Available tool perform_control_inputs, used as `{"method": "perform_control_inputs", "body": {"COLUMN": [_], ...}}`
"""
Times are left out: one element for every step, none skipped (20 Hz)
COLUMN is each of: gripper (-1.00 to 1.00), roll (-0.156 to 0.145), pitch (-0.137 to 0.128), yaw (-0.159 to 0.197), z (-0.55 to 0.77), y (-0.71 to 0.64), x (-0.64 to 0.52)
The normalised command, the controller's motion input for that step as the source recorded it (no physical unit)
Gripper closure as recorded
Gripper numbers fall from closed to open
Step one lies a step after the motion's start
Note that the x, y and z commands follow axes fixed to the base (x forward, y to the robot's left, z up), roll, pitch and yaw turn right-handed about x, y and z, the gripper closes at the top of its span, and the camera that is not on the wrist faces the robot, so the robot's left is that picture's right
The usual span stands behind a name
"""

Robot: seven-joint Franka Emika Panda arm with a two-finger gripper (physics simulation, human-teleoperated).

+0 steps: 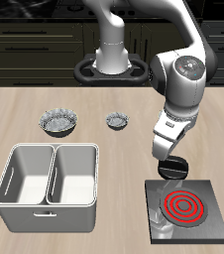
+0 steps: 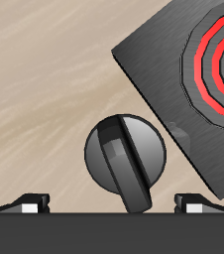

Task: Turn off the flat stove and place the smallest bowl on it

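Observation:
The flat stove (image 1: 188,206) is a black slab near the table's front edge, and its burner rings (image 1: 182,206) glow red. Its black round knob (image 1: 174,170) sits at the slab's back edge. My gripper (image 1: 168,159) hangs just above the knob. In the wrist view the knob (image 2: 126,156) lies between my two fingertips (image 2: 25,203), which stand wide apart and hold nothing. The stove slab (image 2: 173,84) and red rings (image 2: 221,55) show beyond it. The smallest bowl (image 1: 117,121), silvery and fluted, stands on the table farther back, apart from the gripper.
A larger fluted silvery bowl (image 1: 58,122) stands beside the small one. A grey double-compartment bin (image 1: 49,177) sits toward the table's front. The robot's base (image 1: 112,62) is at the back. I see only two bowls.

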Motion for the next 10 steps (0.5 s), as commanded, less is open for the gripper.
{"method": "perform_control_inputs", "body": {"gripper": [-1.0,-1.0,-1.0,-1.0,-1.0,-1.0,-1.0,-1.0,-1.0,-1.0], "roll": [0.0,-0.002,0.0,-0.001,0.002,-0.005,0.013,0.0,-0.013,-0.002], "pitch": [0.0,0.05,0.0,0.087,-0.004,0.001,0.025,0.023,0.015,0.012], "yaw": [0.0,0.051,0.0,-0.067,0.033,-0.001,0.022,0.028,-0.012,0.03], "z": [0.0,-0.31,0.01,-0.24,-0.09,-0.07,-0.22,-0.12,-0.1,-0.12], "y": [0.0,-0.09,0.0,-0.08,-0.02,-0.02,-0.03,-0.04,-0.04,-0.04], "x": [0.0,-0.02,0.02,-0.05,-0.04,-0.01,-0.08,-0.02,0.0,-0.03]}}
